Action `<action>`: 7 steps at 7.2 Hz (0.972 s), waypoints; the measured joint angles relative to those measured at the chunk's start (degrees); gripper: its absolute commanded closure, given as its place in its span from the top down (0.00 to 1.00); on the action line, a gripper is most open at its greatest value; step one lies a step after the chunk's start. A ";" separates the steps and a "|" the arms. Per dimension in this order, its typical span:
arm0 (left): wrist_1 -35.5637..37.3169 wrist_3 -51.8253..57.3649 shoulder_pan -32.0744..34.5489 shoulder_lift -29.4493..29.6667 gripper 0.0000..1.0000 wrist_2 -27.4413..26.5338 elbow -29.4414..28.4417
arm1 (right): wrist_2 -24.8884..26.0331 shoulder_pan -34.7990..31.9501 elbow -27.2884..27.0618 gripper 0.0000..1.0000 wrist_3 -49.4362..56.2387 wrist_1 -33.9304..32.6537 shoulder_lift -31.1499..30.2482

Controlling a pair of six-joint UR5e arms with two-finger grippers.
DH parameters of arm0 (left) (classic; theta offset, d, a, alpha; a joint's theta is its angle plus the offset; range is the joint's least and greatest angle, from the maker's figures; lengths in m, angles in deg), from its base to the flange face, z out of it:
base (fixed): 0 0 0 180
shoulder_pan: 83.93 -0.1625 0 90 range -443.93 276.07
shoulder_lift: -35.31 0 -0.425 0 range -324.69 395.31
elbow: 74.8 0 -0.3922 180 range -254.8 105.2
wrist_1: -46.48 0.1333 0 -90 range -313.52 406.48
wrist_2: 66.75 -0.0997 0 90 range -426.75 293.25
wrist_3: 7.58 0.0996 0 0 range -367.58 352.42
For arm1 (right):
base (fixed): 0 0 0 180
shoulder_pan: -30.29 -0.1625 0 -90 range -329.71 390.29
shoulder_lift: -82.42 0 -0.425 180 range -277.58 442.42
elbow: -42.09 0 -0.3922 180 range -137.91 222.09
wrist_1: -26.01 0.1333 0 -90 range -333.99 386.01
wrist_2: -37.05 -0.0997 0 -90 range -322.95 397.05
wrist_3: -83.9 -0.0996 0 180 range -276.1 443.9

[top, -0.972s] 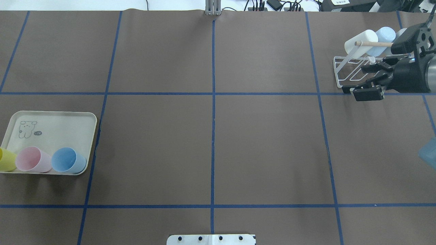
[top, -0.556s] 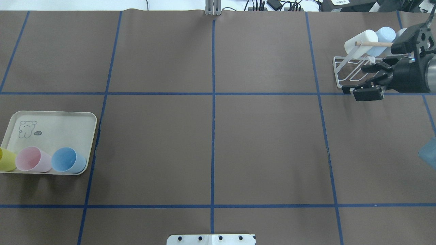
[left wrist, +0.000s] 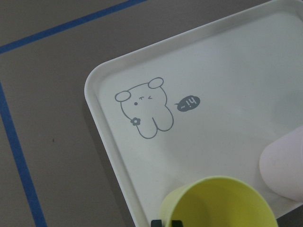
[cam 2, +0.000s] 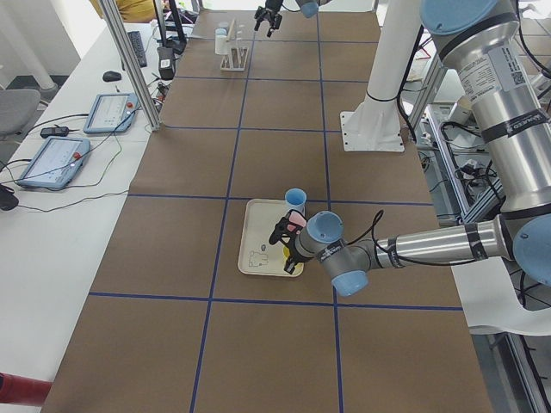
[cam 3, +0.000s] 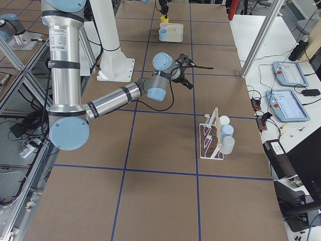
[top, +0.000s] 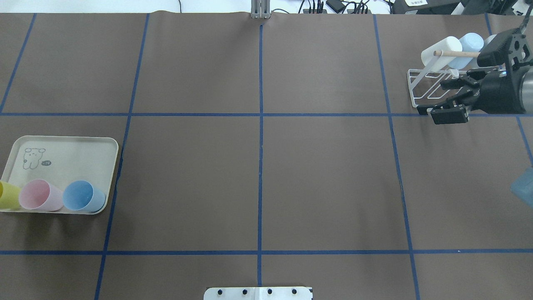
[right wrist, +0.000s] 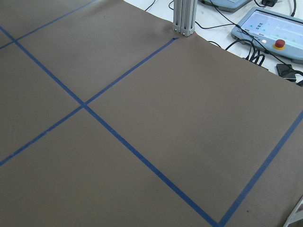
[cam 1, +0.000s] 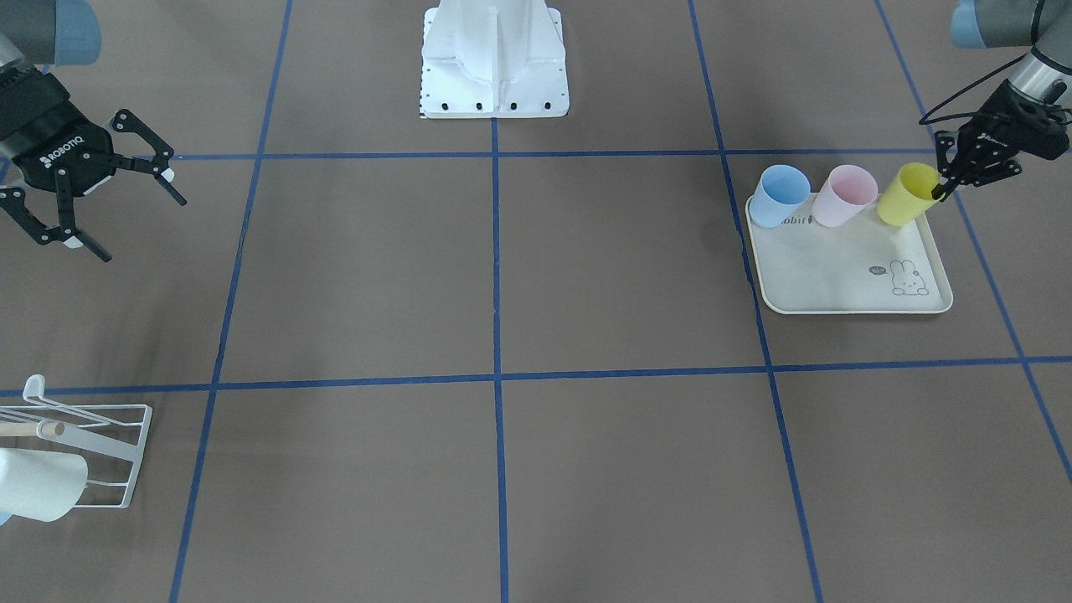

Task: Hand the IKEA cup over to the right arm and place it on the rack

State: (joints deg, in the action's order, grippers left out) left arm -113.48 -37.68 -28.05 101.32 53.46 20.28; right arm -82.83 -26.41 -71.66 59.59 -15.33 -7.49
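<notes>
Yellow [cam 1: 909, 194], pink [cam 1: 844, 194] and blue [cam 1: 779, 194] cups stand in a row on the cream tray [cam 1: 837, 280]. My left gripper [cam 1: 945, 186] sits at the yellow cup's rim and looks shut on it; in the left wrist view one fingertip [left wrist: 163, 222] is inside the yellow cup [left wrist: 218, 203]. The white wire rack [top: 416, 89] with its wooden dowel holds a white cup [top: 441, 49] and a light-blue cup [top: 469, 43]. My right gripper [top: 433, 98] is open and empty, hovering over bare table beside the rack.
The pink cup [top: 39, 195] and blue cup [top: 83, 196] stand close beside the yellow one [top: 7, 196]. The white robot base [cam 1: 494, 59] is at mid-table. An aluminium post [top: 260, 10] stands at the far edge. Tablets lie on the side table [cam 3: 288, 75].
The right gripper has shifted only slightly by the rack and stays open. The yellow cup at the tray's edge has moved a touch.
</notes>
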 measured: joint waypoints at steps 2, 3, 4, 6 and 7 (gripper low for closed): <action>0.40 0.19 4.21 0.39 0.00 0.53 0.84 | -0.43 0.11 0.02 1.00 0.09 0.12 1.73; 1.12 0.33 8.38 0.66 0.00 1.80 1.94 | -0.47 0.41 0.16 1.00 0.21 0.41 3.16; 3.41 0.42 12.49 0.79 0.00 5.13 4.48 | -0.45 1.28 0.38 1.00 0.30 1.30 5.06; 16.21 0.46 19.01 1.87 0.00 11.13 16.07 | -0.03 5.04 1.52 1.00 0.34 4.10 10.15; 26.45 0.34 20.37 3.60 0.00 12.21 23.94 | 0.64 7.93 2.63 1.00 0.09 5.09 14.05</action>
State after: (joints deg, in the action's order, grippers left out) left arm -87.03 -37.34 -7.68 104.92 65.68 44.21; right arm -82.19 -18.49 -69.03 59.67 -10.24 6.56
